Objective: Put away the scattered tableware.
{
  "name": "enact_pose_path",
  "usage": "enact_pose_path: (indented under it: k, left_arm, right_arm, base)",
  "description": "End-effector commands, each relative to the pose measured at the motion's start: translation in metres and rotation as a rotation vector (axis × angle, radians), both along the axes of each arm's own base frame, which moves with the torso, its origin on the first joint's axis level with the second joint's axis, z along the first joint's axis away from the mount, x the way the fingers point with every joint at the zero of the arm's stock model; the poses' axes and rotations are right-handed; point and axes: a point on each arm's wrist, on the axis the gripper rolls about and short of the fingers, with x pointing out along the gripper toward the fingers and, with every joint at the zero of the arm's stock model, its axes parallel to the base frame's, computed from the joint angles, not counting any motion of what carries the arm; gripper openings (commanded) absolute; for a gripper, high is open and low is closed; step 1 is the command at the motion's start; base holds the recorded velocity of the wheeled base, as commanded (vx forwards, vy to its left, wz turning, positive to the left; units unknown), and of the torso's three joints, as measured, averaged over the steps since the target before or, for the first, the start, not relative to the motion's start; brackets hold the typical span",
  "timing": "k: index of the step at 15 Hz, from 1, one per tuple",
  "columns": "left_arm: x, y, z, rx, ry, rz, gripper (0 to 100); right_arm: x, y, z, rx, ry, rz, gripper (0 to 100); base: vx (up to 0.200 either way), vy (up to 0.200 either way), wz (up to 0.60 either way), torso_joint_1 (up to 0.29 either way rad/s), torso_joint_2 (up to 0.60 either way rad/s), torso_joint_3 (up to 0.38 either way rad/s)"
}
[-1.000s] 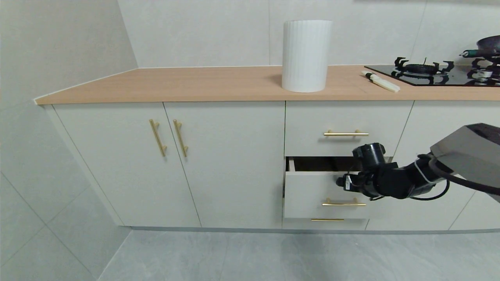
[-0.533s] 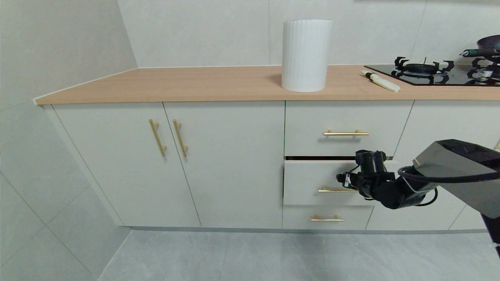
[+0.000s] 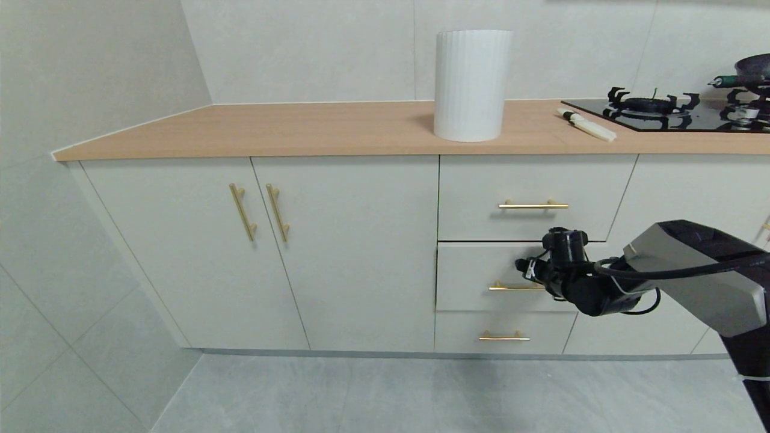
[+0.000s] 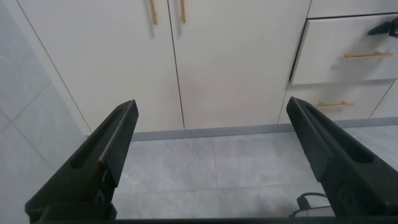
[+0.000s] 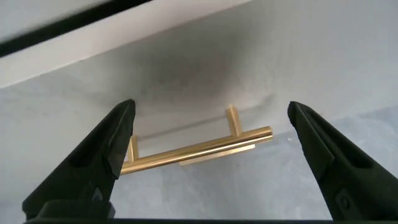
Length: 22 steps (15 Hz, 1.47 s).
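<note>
Pale tiled wall [image 3: 301, 48], grey tile floor [image 3: 271, 397]. Light wood countertop [image 3: 271, 129] over off-white cabinets [image 3: 680, 186]: two doors [image 3: 361, 252] on the left, stack of three drawers [image 3: 469, 270] right of them, brass bar handles [image 3: 532, 205] throughout. Even, soft light

We see a pale, slender utensil [image 3: 586, 125] lying flat and aslant on the wooden countertop [image 3: 301, 129], just beside the stove [image 3: 662, 117]. Below, the middle drawer [image 3: 475, 270] looks slightly open, its brass handle [image 3: 514, 287] horizontal.

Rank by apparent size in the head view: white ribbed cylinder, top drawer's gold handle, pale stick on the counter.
White ribbed cylinder, clearly largest.
Gold handle and pale stick: about alike, left unranked.
</note>
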Motion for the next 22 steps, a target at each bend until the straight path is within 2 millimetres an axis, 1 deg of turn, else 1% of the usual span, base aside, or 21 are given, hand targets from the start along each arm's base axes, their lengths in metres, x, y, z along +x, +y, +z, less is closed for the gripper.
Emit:
enact_pose_path:
  k: [1,3,8,10,11,12,13,15,16,17,18,19,20,21,22]
  left_arm:
    - [0.0,0.0,0.0,0.0,0.0,0.0,100]
    - [0.0,0.0,0.0,-0.001,0.0,0.0,100]
    - [0.0,0.0,0.0,0.0,0.0,0.0,100]
    - [0.0,0.0,0.0,0.0,0.0,0.0,100]
    - [0.0,0.0,0.0,0.0,0.0,0.0,100]
    - [0.0,0.0,0.0,0.0,0.0,0.0,100]
    - [0.0,0.0,0.0,0.0,0.0,0.0,100]
    - [0.0,0.0,0.0,0.0,0.0,0.0,100]
    - [0.0,0.0,0.0,0.0,0.0,0.0,100]
    - [0.0,0.0,0.0,0.0,0.0,0.0,100]
    - [0.0,0.0,0.0,0.0,0.0,0.0,100]
    - [0.0,0.0,0.0,0.0,0.0,0.0,100]
    - [0.0,0.0,0.0,0.0,0.0,0.0,100]
    - [0.0,0.0,0.0,0.0,0.0,0.0,100]
    - [0.0,0.0,0.0,0.0,0.0,0.0,100]
  right_arm:
    - [0.013,0.001,-0.002,0.044,-0.041,-0.027,100]
    - [0.021,-0.001,-0.001,0.072,-0.061,-0.048,100]
    - [0.024,-0.001,0.001,0.092,-0.079,-0.059,100]
    - [0.02,-0.002,0.007,0.09,-0.078,-0.063,100]
    - [0.011,-0.003,0.011,0.084,-0.058,-0.066,100]
    - [-0.003,-0.004,0.02,0.079,-0.038,-0.058,100]
    - [-0.025,-0.004,0.033,0.069,-0.015,-0.045,100]
    - [-0.059,-0.01,0.069,0.043,-0.025,-0.029,100]
    - [-0.083,-0.014,0.099,0.047,-0.065,-0.028,100]
    - [-0.106,-0.019,0.122,0.043,-0.1,-0.029,100]
    - [-0.135,-0.024,0.148,0.032,-0.146,-0.022,100]
    - [-0.163,-0.029,0.168,0.019,-0.188,-0.013,100]
    - [-0.197,-0.035,0.188,-0.01,-0.245,-0.012,100]
    - [-0.232,-0.042,0.205,-0.069,-0.298,-0.017,100]
    - [-0.263,-0.049,0.213,-0.125,-0.337,-0.021,100]
  base:
    - [0.0,0.0,0.0,0.0,0.0,0.0]
    - [0.0,0.0,0.0,0.0,0.0,0.0]
    - [0.0,0.0,0.0,0.0,0.0,0.0]
    - [0.0,0.0,0.0,0.0,0.0,0.0]
    - [0.0,0.0,0.0,0.0,0.0,0.0]
    - [0.0,0.0,0.0,0.0,0.0,0.0]
    - [0.0,0.0,0.0,0.0,0.0,0.0]
    - [0.0,0.0,0.0,0.0,0.0,0.0]
    - [0.0,0.0,0.0,0.0,0.0,0.0]
    - [0.0,0.0,0.0,0.0,0.0,0.0]
    - [0.0,0.0,0.0,0.0,0.0,0.0]
    - [0.0,0.0,0.0,0.0,0.0,0.0]
    - [0.0,0.0,0.0,0.0,0.0,0.0]
    - [0.0,0.0,0.0,0.0,0.0,0.0]
    - [0.0,0.0,0.0,0.0,0.0,0.0]
